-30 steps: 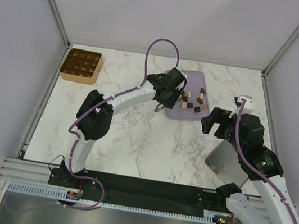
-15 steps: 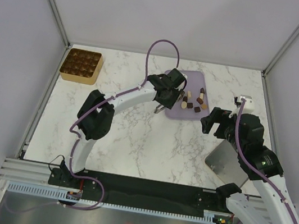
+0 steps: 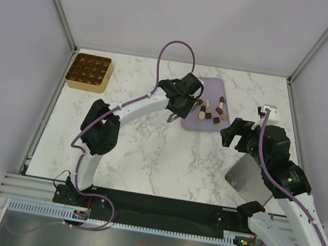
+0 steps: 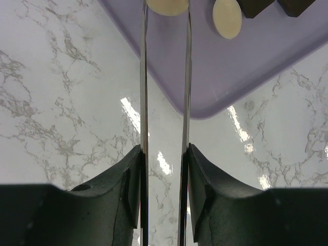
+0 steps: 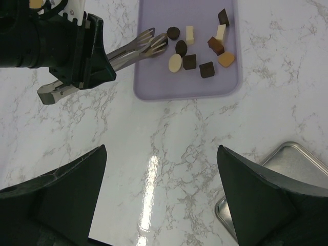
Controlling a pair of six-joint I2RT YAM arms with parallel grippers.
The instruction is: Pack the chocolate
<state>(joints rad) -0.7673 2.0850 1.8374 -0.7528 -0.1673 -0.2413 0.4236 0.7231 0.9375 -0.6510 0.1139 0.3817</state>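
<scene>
Several chocolate pieces (image 3: pixel 211 111), dark, tan and cream, lie on the lilac tray (image 3: pixel 192 125). My left gripper (image 3: pixel 183 103) is shut on metal tongs (image 5: pixel 138 46), whose tips hang over the tray's left part beside a dark round piece (image 5: pixel 173 33). In the left wrist view the two tong blades (image 4: pixel 143 77) run up from my gripper (image 4: pixel 164 154) and frame a cream piece (image 4: pixel 167 5); another cream oval (image 4: pixel 227 18) lies to its right. I cannot tell if the tongs touch any piece. My right gripper (image 3: pixel 232 134) (image 5: pixel 161 154) is open and empty above the marble, near the tray.
A square golden-brown compartmented box (image 3: pixel 89 72) sits at the far left corner. A flat metal tray (image 3: pixel 247 179) lies under my right arm and shows in the right wrist view (image 5: pixel 289 169). Grey walls enclose the table on three sides.
My left arm has shifted slightly away from the bases, carrying the tongs a little to the left. The right arm has not moved.
</scene>
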